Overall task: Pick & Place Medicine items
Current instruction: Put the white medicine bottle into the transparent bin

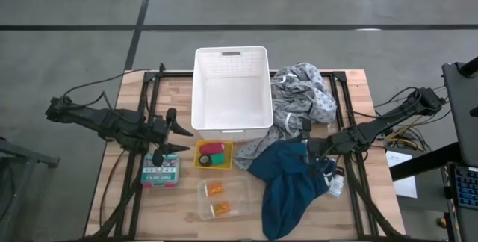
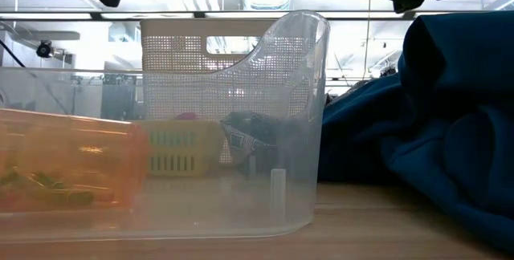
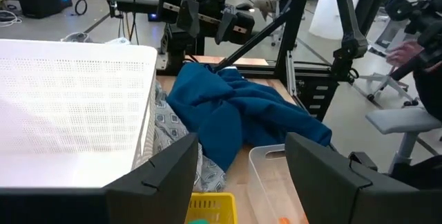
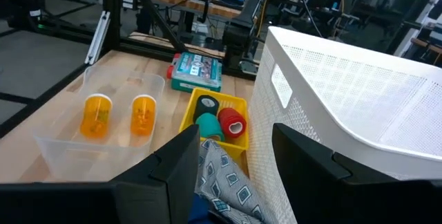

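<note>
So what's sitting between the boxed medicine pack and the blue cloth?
In the high view, the small yellow basket of rolls lies between the medicine pack and the blue cloth. The clear tray sits nearer the front edge.

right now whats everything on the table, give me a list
white basket: 1, white, far middle of the table
grey patterned cloth: 1, grey, right of the basket
teal-blue cloth: 1, teal-blue, near right, partly over the grey cloth
yellow tray: 1, yellow, in front of the basket, holds rolls
rolls: 3, dark, teal, red, in the yellow tray
clear bin: 1, clear, near middle
orange pill bottles: 2, orange, lying in the clear bin
medicine box: 1, teal and white, left of the tray
left pincer: 1, dark, open, above the box
right pincer: 1, dark, open, over the cloths
</note>
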Tool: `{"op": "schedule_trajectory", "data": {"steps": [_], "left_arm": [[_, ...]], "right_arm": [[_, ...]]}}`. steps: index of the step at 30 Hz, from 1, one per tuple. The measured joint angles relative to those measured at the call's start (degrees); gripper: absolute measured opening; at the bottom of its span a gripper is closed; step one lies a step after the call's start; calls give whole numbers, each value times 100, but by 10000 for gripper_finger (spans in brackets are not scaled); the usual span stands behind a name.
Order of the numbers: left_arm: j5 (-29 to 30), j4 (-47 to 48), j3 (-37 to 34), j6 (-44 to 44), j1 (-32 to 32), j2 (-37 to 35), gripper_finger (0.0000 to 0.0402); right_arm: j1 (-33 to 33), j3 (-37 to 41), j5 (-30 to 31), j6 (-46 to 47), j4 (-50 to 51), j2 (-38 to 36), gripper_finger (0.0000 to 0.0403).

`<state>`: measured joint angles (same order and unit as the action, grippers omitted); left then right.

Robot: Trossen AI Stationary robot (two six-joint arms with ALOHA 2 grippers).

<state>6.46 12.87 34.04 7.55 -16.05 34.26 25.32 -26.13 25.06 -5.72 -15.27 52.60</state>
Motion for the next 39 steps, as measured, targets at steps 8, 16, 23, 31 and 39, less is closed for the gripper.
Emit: {"op": "schedule_trajectory", "data": {"steps": [8,16,23,31,39], "left_arm": [[-1,461,0,1,0,1,226],[-1,1122,0,1,1,0,226],[-2,1247,0,1,0,1,226],[-2,1247,0,2,0,0,226],[-2,1278,0,0,0,1,226]], "right_arm": [[0,-1,-1,17,-2,-2,178],[1,0,-2,453,-2,-2,179],[2,0,-1,412,-2,-2,180],[1,0,-2,614,-2,-2,178],[1,-210,-3,890,98,2,176]]}}
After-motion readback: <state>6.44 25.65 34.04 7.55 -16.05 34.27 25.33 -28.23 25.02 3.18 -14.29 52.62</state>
